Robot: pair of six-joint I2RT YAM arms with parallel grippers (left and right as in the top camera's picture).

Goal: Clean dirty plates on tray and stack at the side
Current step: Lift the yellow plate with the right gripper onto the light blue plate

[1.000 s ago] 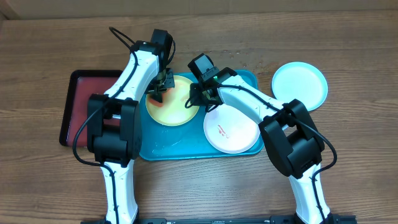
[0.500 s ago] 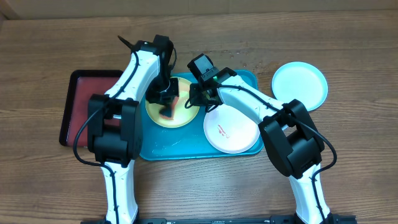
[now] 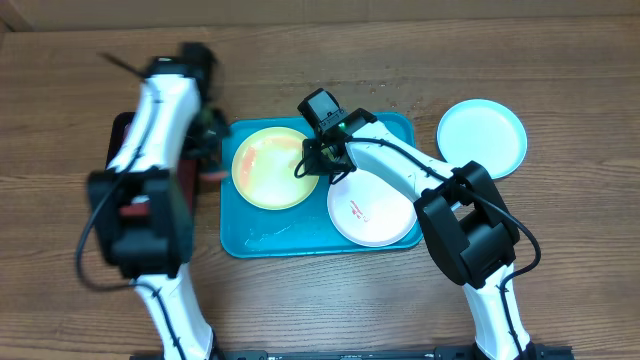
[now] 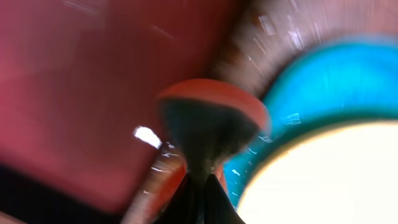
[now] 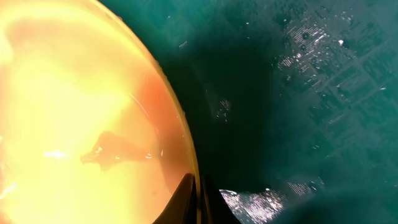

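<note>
The turquoise tray (image 3: 260,235) lies in the middle of the wooden counter (image 3: 400,300). The yellow-green plate (image 3: 272,167) sits in its far left part, with a faint orange film across its face. The white plate (image 3: 372,208) sits in the tray's near right part, touching or just beside the yellow-green one, and bears small red smears (image 3: 357,210) near its centre. The pale blue plate (image 3: 481,137) rests on the bare counter just right of the tray, apart from the other two.

The right pincer (image 3: 318,162) is at the right rim of the yellow-green plate. In the wrist view its fingers are pressed together right where that rim ends, pinching the plate's edge.

The left arm shows blurred in the overhead view, off to the left of the turquoise tray. The left pincer (image 4: 202,180) is clamped on a dark sponge (image 4: 211,115) with an orange-red top, held over the edge of the dark red tray (image 4: 93,81), just left of the turquoise tray's left rim. The sponge is clear of the yellow-green plate.
</note>
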